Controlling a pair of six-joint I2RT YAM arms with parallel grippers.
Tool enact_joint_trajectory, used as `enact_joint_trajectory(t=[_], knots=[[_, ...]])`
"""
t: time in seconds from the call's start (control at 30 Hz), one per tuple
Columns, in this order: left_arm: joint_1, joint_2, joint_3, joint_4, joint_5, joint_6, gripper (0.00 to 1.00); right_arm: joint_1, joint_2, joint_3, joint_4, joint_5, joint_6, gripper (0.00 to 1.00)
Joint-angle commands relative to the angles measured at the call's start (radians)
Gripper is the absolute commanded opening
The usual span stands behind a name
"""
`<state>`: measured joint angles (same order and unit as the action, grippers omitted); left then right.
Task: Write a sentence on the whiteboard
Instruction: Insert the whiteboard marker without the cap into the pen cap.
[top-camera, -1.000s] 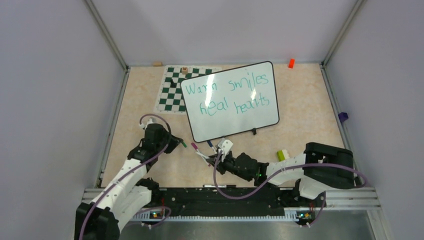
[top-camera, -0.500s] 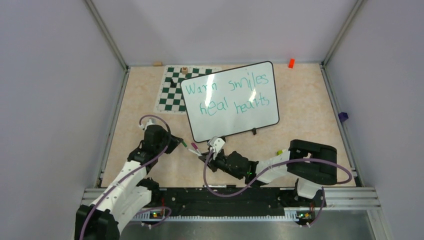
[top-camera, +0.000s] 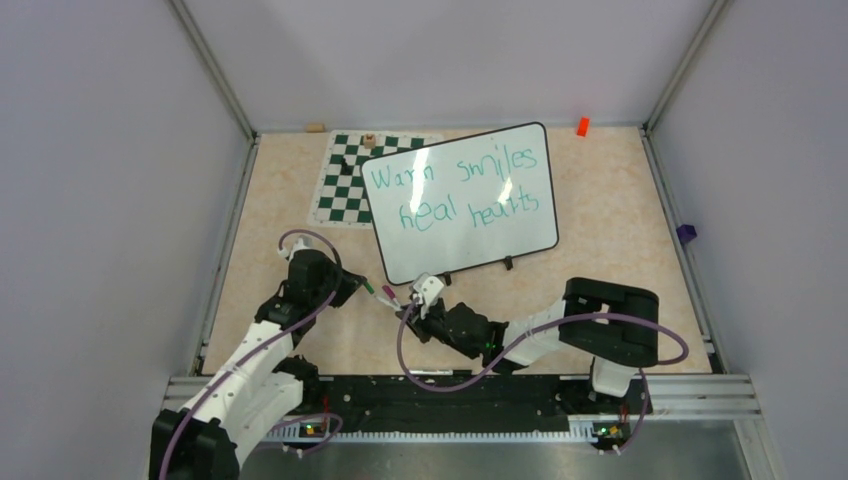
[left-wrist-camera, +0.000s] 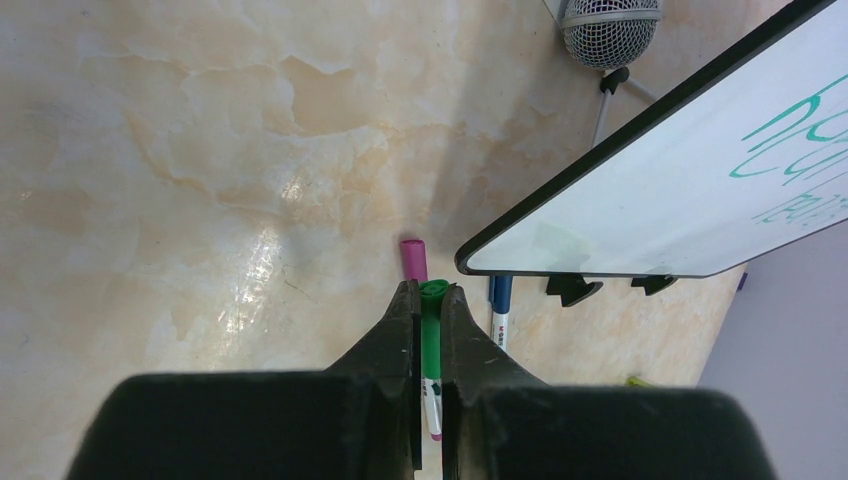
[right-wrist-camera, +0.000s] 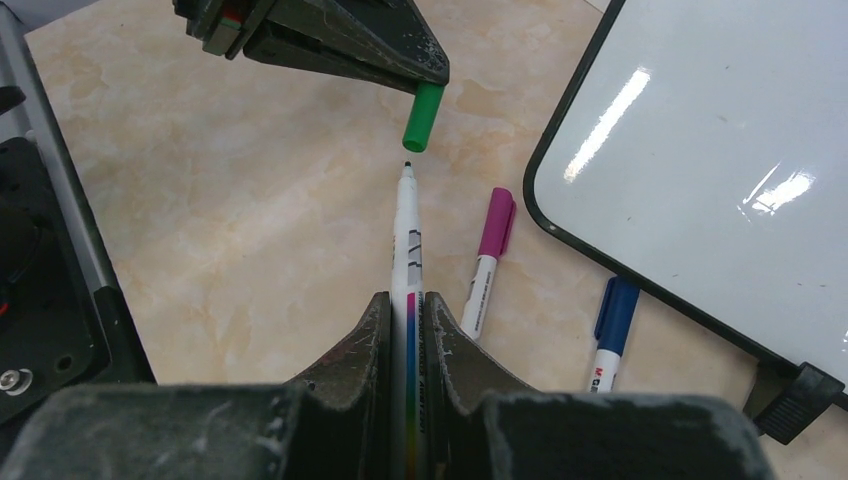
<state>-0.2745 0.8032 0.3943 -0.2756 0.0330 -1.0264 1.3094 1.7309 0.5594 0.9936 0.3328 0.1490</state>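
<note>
Whiteboard (top-camera: 462, 203) job is looking about done. Nearest, R gripper (right-wrist-camera: 405, 298) is clamping an uncapped marker (right-wrist-camera: 407, 230), tip pointing at green cap (right-wrist-camera: 424, 117) that L gripper (left-wrist-camera: 428, 290) is pinching, just apart. Farther back, board is sitting overlapping chess mat (top-camera: 345, 190), carrying sentence (top-camera: 460, 190), prob. "Warm smiles heal hearts", both lines filled. Only recapping is remaining.

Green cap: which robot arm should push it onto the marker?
Left, probably. The left gripper is shut on the green cap, just ahead of the bare tip of the marker that the right gripper holds.
</note>
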Motion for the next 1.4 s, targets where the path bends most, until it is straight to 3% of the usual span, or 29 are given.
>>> enact_joint_trajectory(t=[0.0,1.1,1.37], knots=[[0.004,0.003,-0.006,0.039,-0.002,0.008,0.00,0.013,0.016,0.044,0.016,0.017,0.000,0.00],[0.005,0.023,-0.006,0.041,0.016,0.007,0.00,0.011,0.067,0.114,-0.025,0.057,-0.038,0.00],[0.007,0.011,0.018,-0.072,0.138,-0.141,0.00,0.008,0.063,0.118,0.000,0.066,-0.065,0.00]])
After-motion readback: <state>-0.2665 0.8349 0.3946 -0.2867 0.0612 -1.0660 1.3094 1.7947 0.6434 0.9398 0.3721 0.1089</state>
